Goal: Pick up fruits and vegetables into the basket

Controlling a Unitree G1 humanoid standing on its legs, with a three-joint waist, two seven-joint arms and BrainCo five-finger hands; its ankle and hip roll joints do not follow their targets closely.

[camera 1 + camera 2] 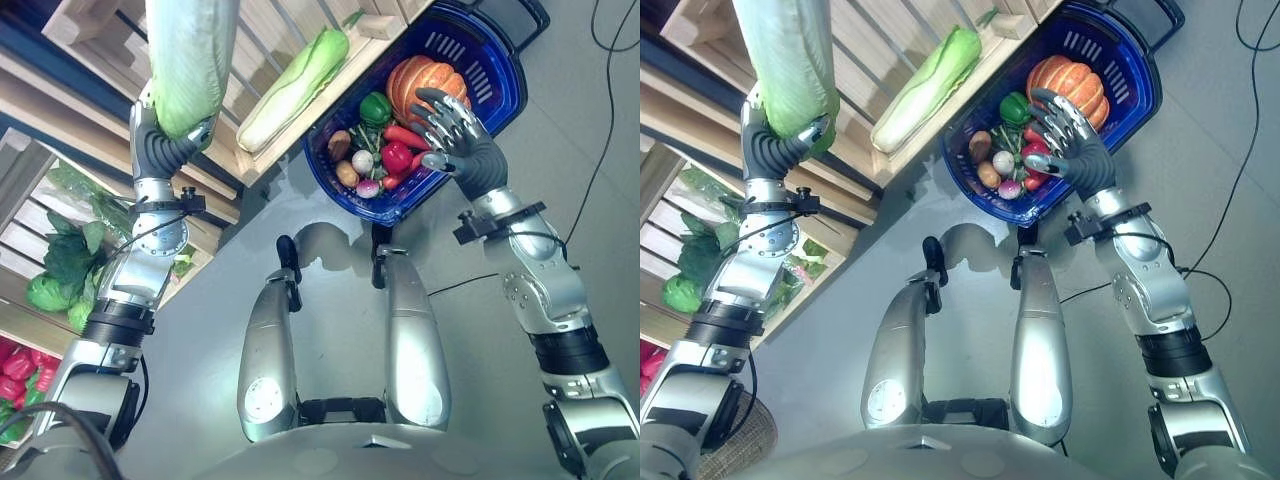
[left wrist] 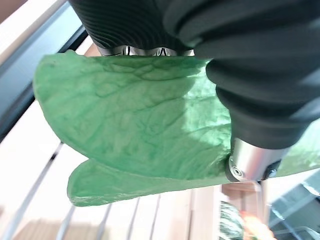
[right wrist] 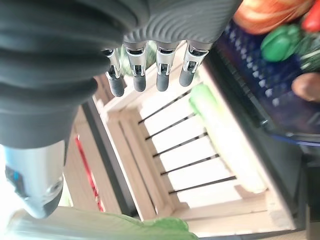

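My left hand (image 1: 162,143) is raised over the wooden crate (image 1: 270,40) and is shut on the leafy end of a pale green napa cabbage (image 1: 190,55), which stands up from it. In the left wrist view the cabbage leaf (image 2: 140,125) lies under the thumb (image 2: 250,167). A second napa cabbage (image 1: 296,85) lies slantwise in the crate. The blue basket (image 1: 503,80) sits on the floor to the right and holds a pumpkin (image 1: 412,75), a green pepper (image 1: 375,107), red peppers (image 1: 397,157), a potato (image 1: 339,144) and small round vegetables. My right hand (image 1: 462,138) hovers open over the basket's near side, holding nothing.
Leafy greens (image 1: 65,262) fill a lower shelf at the left, with red peppers (image 1: 14,372) below them. The crate's slatted edge (image 1: 262,160) runs right beside the basket. Grey floor lies in front of the basket and to its right.
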